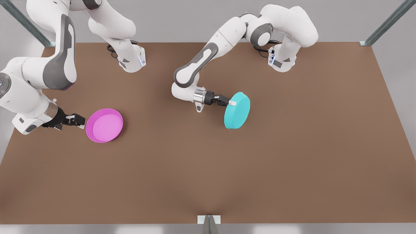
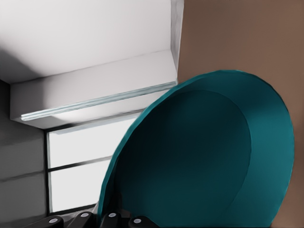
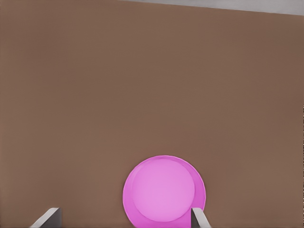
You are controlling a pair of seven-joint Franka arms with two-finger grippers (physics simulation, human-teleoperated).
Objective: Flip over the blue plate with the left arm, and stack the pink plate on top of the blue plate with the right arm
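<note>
- Front view: the left gripper (image 1: 230,102) clamps the rim of the blue plate (image 1: 239,111), held tilted above the table (image 1: 292,156). The right gripper (image 1: 81,121), fingers apart, sits just beside the pink plate (image 1: 104,125), which lies face up.
- Left wrist view: the blue plate's (image 2: 204,156) hollow face looms close.
- Right wrist view: the 2 spread fingertips (image 3: 199,219) flank the pink plate (image 3: 164,192).

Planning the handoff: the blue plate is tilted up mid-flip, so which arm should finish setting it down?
The left. Its tool is shut on the blue plate rim, holding it tilted above the table. The right tool waits open beside the pink plate, which lies flat, face up.
</note>
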